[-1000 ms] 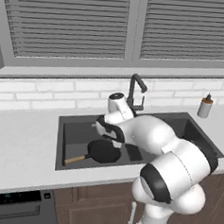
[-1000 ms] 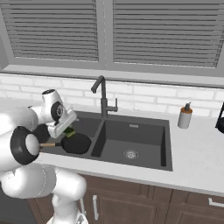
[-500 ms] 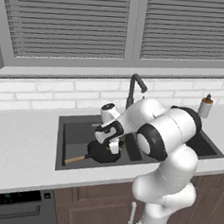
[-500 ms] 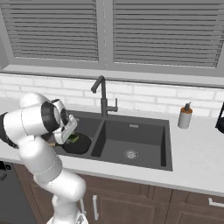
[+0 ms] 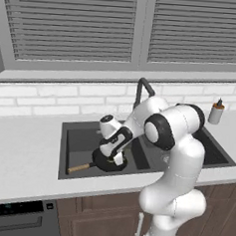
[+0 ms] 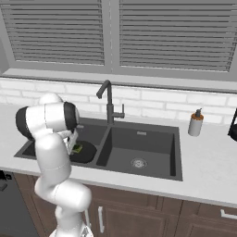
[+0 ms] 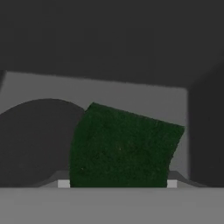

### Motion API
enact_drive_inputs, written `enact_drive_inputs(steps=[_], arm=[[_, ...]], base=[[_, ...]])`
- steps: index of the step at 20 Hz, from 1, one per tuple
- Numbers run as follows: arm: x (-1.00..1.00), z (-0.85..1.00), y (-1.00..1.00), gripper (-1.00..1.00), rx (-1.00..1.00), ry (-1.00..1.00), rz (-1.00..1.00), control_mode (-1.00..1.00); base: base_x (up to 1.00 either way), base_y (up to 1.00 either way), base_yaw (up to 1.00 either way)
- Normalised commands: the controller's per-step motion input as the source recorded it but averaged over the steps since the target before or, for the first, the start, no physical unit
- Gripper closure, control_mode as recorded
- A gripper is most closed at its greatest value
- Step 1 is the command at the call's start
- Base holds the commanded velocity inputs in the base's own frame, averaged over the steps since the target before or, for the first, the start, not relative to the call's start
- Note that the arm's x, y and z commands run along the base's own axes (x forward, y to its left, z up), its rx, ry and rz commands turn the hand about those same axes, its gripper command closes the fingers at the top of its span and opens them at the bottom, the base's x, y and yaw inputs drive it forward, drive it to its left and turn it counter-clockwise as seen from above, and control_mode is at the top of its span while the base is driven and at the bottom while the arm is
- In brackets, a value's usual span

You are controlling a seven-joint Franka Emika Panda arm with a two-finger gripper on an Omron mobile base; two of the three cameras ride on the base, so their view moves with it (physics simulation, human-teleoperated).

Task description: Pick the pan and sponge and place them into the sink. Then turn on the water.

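The black pan (image 5: 105, 163) lies in the left basin of the dark grey sink (image 5: 79, 137), its wooden handle (image 5: 78, 168) pointing to the front left. My gripper (image 5: 118, 160) is down in that basin just above the pan, shut on the green sponge (image 6: 77, 148). In the hand view the sponge (image 7: 122, 148) sits between the fingers of the gripper (image 7: 117, 183), with the pan (image 7: 35, 140) curving behind it on the left. In the right base view the gripper (image 6: 73, 145) hangs over the pan (image 6: 87, 153). No water falls from the faucet (image 5: 140, 89).
The right basin (image 6: 139, 150) holds nothing but its drain (image 6: 137, 162). The tall faucet (image 6: 107, 99) rises behind the divider, close to my arm. A white soap bottle (image 6: 196, 123) and a dark object (image 6: 233, 125) stand on the counter at right.
The arm has folded in and the hand has dropped lower into the left basin, carrying the sponge down close over the pan.
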Motion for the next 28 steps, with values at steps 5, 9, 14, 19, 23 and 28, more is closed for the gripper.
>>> enact_drive_inputs(steps=[5, 9, 14, 19, 23, 28], arm=[[0.16, -0.50, 0.52, 1.00, -0.09, 0.00, 0.00, -1.00], [0.03, -0.40, 0.48, 1.00, -0.08, 0.00, 0.00, -1.00], [0.00, -0.33, 0.55, 1.00, -0.10, 0.00, 0.00, -1.00], [0.00, -0.32, 0.51, -1.00, -0.09, 0.00, 0.00, -1.00], [0.00, -0.27, 0.32, -1.00, -0.06, 0.00, 0.00, -1.00], [0.00, -0.23, 0.04, -1.00, -0.01, -0.04, 0.00, -1.00]], base=[[0.00, 0.00, 0.00], [0.00, 0.00, 0.00], [0.00, 0.00, 0.00], [0.00, 0.00, 0.00], [0.00, 0.00, 0.00], [0.00, 0.00, 0.00]])
